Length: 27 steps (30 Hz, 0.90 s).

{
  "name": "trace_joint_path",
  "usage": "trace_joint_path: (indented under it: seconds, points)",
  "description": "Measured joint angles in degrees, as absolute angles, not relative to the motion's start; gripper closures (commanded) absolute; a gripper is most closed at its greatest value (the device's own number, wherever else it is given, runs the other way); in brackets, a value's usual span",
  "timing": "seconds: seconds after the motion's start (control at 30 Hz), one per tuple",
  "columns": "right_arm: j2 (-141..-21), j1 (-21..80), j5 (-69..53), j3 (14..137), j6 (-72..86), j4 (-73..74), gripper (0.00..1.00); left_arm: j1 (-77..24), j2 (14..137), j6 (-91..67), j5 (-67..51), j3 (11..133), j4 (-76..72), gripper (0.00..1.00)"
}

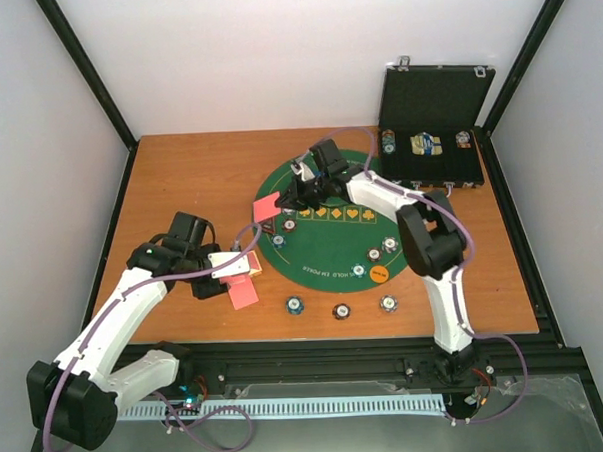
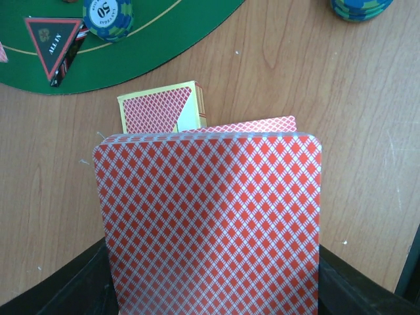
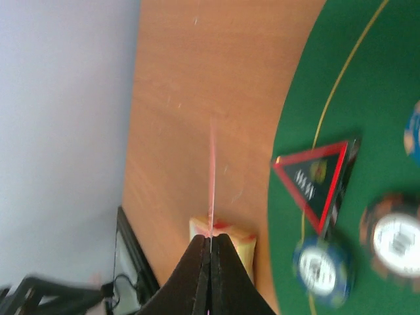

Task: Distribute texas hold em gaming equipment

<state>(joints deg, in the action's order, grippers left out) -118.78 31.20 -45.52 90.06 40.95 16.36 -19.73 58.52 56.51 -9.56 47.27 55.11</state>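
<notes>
A red-backed deck [image 2: 210, 223] sat clamped in the left jaws; the right jaws pinched shut on one card [image 1: 266, 208].

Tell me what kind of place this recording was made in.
Probably a lab test booth, not a card room: plain white walls and black frame posts enclose a wooden table with a green poker mat.

On the wooden table [image 1: 179, 171], the left gripper [image 1: 221, 266] clamps a card deck [image 1: 228, 260] beside a loose red card [image 1: 243, 294], the right gripper [image 1: 283, 201] pinches a red-backed card [image 1: 266, 208] at the left edge of the green mat [image 1: 332, 247], and poker chips [image 1: 294, 304] lie along the mat's near rim.
</notes>
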Motion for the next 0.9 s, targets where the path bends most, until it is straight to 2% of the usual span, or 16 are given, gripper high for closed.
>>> trace_joint_path:
  seconds: [0.23,0.4,0.5,0.6,0.67,0.77,0.9]
  points:
    - [-139.1,31.1,-45.0,114.7,38.4,24.6,0.97,-19.7,58.5,56.1,-9.9,47.6,56.0,0.68]
    - [-147.5,31.1,-44.9,127.6,37.6,29.4,0.97,-19.7,58.5,55.8,-10.6,47.7,57.0,0.68]
    - [-149.7,31.1,-44.1,131.1,37.2,31.5,0.9,-19.7,58.5,55.7,-10.7,47.9,57.1,0.68]
    - [-150.6,31.1,-42.5,131.9,36.3,33.7,0.76,-19.7,58.4,55.7,-10.7,48.1,57.1,0.68]
    - [-150.6,31.1,-41.1,131.9,35.7,35.4,0.74,-19.7,58.2,55.7,-10.7,48.1,57.2,0.68]
    - [-150.6,31.1,-38.4,132.1,34.1,37.5,0.6,-19.7,57.9,55.7,-10.7,48.1,57.3,0.68]
    - [-150.4,31.1,-34.7,132.4,32.6,40.0,0.49,-19.7,57.9,55.7,-10.7,48.1,57.4,0.68]
